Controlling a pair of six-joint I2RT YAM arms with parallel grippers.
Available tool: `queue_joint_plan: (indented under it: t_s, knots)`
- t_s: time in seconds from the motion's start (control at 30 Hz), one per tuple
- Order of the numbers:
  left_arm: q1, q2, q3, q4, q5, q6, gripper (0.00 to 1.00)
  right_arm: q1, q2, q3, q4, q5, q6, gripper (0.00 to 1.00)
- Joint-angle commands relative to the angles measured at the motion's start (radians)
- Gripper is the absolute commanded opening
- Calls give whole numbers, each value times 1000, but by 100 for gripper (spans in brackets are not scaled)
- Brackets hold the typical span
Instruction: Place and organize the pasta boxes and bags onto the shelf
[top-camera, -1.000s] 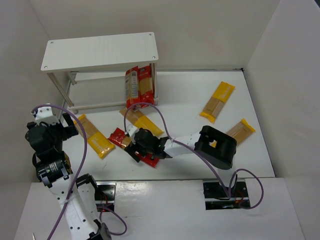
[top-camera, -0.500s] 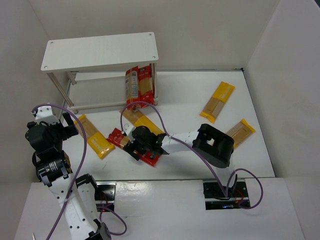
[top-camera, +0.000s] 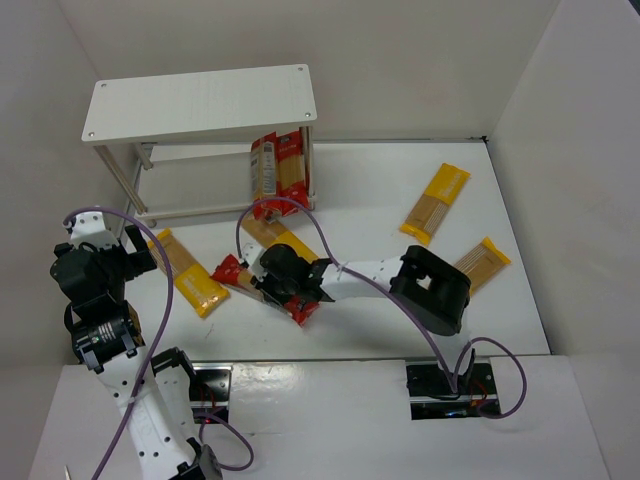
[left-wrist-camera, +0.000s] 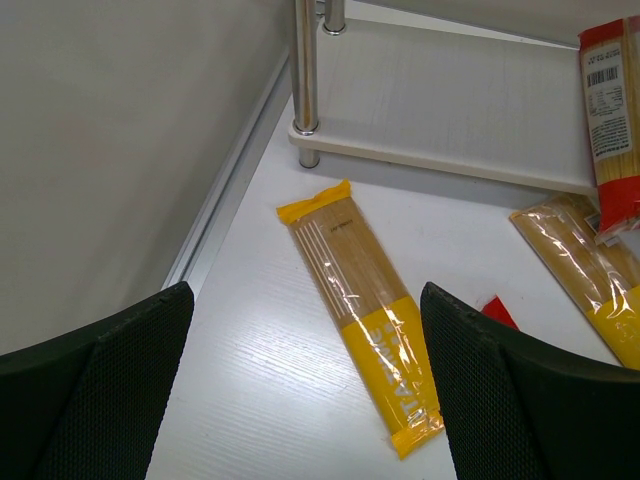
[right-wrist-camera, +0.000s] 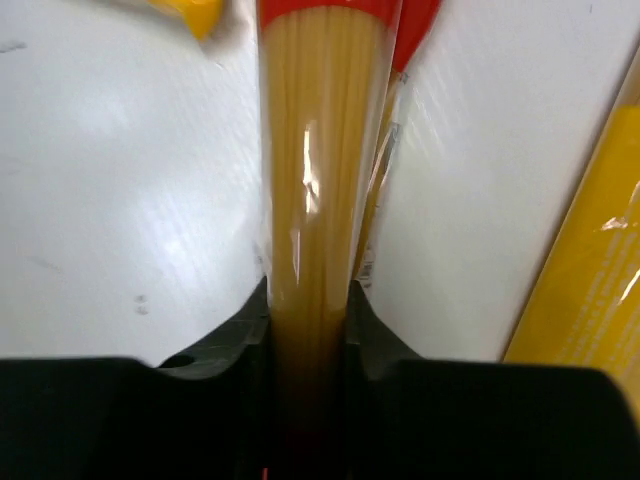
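My right gripper (top-camera: 277, 284) (right-wrist-camera: 310, 330) is shut on a red spaghetti pack (top-camera: 233, 270) (right-wrist-camera: 320, 190) on the table in front of the shelf (top-camera: 200, 100). The pack's clear window fills the gap between the jaws. Two more red packs lean at the shelf's right end on the lower board (left-wrist-camera: 450, 110). A yellow pack (top-camera: 188, 272) (left-wrist-camera: 362, 315) lies flat below my left gripper (top-camera: 138, 256) (left-wrist-camera: 305, 390), which hangs open above it, touching nothing. A second yellow pack (top-camera: 287, 240) (left-wrist-camera: 590, 270) lies just beyond the right gripper.
Two more yellow packs (top-camera: 436, 203) (top-camera: 481, 262) lie on the right side of the table. White walls close in the table on the left, back and right. The shelf's thin leg (left-wrist-camera: 305, 70) stands near the left wall.
The right gripper has moved a little left and closed on the red pack, which has shifted left with it. The left arm has not moved.
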Motion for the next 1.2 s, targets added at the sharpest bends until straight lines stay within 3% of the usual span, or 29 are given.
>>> queue_joint_plan:
  t_s: [0.0,0.23,0.43,0.77,0.93,1.17]
  knots:
    - [8,0,-4,26,13,15,100,5,103,-29,-287,-45,-10,0]
    - [8,0,-4,26,22,24,100,-18,-53,-38,-309,-167,-90,0]
    - [8,-9,-4,26,32,24,100,-120,-145,92,-424,-351,-114,0]
    - [8,-18,-4,26,52,33,100,-205,-262,172,-475,-419,-101,0]
    - [8,31,17,4,120,68,100,-256,-262,246,-531,-519,-91,0]
    - [-104,245,102,-108,399,267,100,-334,-271,338,-597,-640,-118,0]
